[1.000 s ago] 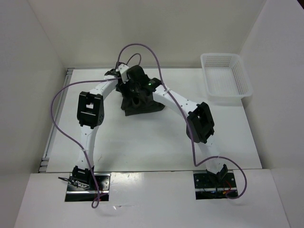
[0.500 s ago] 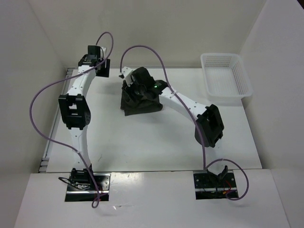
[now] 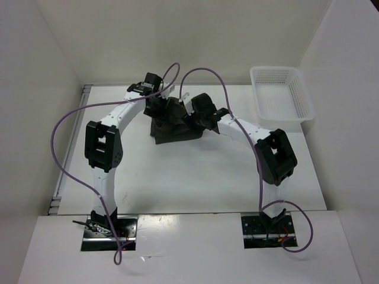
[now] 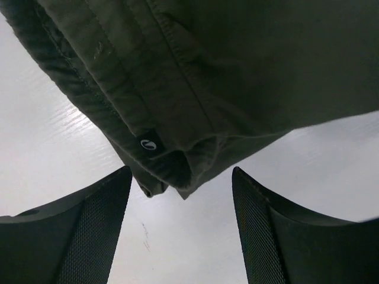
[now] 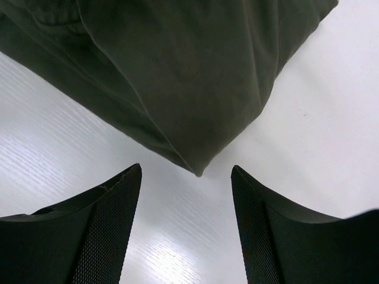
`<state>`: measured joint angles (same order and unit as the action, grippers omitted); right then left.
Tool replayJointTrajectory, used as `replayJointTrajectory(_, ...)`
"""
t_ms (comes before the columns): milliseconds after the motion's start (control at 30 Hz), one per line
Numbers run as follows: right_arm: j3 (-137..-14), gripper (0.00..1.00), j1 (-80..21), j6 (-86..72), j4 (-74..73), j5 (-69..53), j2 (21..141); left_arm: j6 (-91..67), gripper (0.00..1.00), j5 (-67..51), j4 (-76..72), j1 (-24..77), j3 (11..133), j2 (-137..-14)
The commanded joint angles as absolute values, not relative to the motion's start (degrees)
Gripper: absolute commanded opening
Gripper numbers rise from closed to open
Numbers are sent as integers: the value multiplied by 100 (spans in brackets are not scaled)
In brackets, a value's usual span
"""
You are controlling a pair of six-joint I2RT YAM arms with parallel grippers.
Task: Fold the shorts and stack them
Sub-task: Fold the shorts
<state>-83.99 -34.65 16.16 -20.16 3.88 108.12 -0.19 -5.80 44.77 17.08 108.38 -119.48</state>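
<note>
Black tag with white round logo on shorts hem

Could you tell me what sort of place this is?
Probably a robotics lab test cell: a white table boxed in by plain white walls, two white-and-black robot arms bolted at its near edge, and a white plastic mesh basket.

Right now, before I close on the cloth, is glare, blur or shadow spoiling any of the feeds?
Top external: evenly lit and sharp, but the shorts read as a near-black lump, folds lost. Left wrist: seams and the small label are crisp; mild glare streaks on the white table. Right wrist: cloth is darker and softer, glare bands on the table at lower left.
</note>
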Motion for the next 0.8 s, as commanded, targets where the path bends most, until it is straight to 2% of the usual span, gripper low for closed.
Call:
replayJointTrajectory(0, -8263, 68, -3314, 1573, -1442, 317, 10564, 0, 76, -712, 4421, 1573, 11240, -12058)
replayJointTrajectory(367, -7813, 69, -3200, 1573, -1151, 264, 10722, 0, 77, -1344, 4579, 1573, 11716, -12787)
replayJointTrajectory(433, -7813, 69, -3199, 1521, -1099, 264, 10792, 0, 74, -1494, 4579, 1625, 11777, -12858)
replayJointTrajectory(567, -7874, 69, -3199, 1415, -1037, 211, 11029, 0, 63, -1564, 4632, 1626, 11953, -13086)
replayJointTrajectory(700, -7980, 69, -3199, 1362, -1037, 149, 11188, 0, 42, -1494, 4746, 1626, 12006, -13201)
replayJointTrajectory(733, -7980, 69, -3199, 1310, -1037, 149, 11258, 0, 32, -1494, 4746, 1626, 12006, -13201)
replayJointTrajectory(767, -7928, 69, -3199, 1310, -976, 149, 11337, 0, 26, -1546, 4746, 1626, 12006, -13201)
